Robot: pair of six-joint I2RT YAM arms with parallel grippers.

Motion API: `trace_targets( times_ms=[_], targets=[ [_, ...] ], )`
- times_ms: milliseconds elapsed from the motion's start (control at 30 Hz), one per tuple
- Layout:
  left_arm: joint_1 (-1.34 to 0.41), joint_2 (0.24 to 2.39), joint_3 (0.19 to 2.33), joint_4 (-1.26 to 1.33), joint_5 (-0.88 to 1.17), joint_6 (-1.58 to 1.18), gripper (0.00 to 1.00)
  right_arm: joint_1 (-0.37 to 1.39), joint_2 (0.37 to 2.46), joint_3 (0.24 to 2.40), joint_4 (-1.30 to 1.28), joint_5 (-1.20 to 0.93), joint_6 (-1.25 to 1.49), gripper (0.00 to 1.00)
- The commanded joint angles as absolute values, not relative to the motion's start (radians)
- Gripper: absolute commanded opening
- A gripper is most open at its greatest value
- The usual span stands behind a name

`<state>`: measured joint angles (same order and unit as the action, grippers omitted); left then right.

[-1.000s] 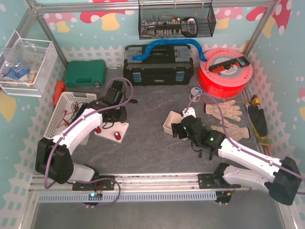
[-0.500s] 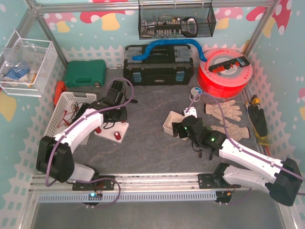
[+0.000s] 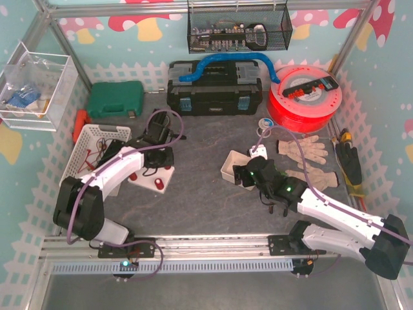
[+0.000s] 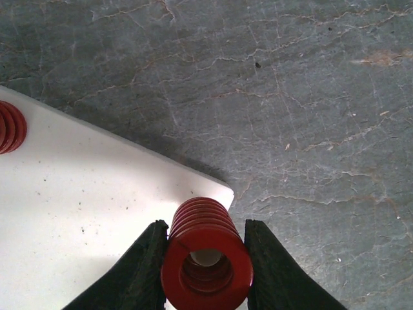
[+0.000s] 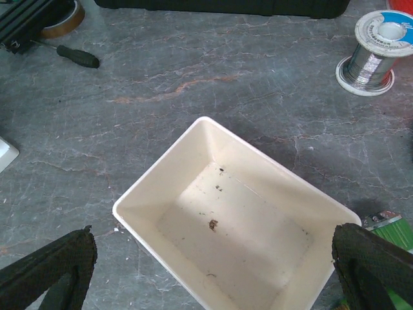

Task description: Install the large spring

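White bin [image 5: 226, 239]: holds only dark specks. The right gripper [image 5: 213, 268] hangs over it with its jaws spread wide. The left gripper [image 4: 205, 274], extended over the white base plate [image 4: 77, 213], pinches the large red spring [image 4: 205, 226] at the plate's corner. A second red spring [image 4: 9, 126] is cut off at the frame edge. The pale object inside the held spring's bore is unidentifiable.

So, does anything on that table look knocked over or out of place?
No, the white slotted plastic basket at the left edge sits flat. The red coil spring sits squarely in the left claw; nothing stands out.
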<state>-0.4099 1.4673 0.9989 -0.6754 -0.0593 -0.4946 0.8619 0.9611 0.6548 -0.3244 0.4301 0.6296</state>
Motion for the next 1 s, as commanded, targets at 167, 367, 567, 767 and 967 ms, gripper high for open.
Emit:
trace_targets(
  times_ms=[167, 367, 567, 767, 967],
  targets=[
    [-0.413, 1.463, 1.003, -0.648, -0.052, -0.527, 0.44, 0.854, 0.928, 0.702, -0.333, 0.486, 0.581, 0.99],
    [-0.413, 1.427, 1.055, -0.655, -0.034, -0.551, 0.61, 0.852, 0.933, 0.752, -0.285, 0.527, 0.525, 0.99],
    [-0.413, 1.376, 1.144, -0.55, -0.104, -0.503, 0.76, 0.801, 0.982, 0.716, -0.024, 0.645, 0.276, 0.99],
    [-0.413, 1.343, 1.103, -0.183, -0.238, -0.312, 0.99, 0.515, 1.125, 0.717, 0.199, 0.515, 0.137, 0.99],
    [-0.41, 1.348, 0.844, 0.328, -0.339, 0.034, 0.99, 0.284, 1.26, 0.723, 0.375, 0.425, 0.033, 0.99]
  ],
)
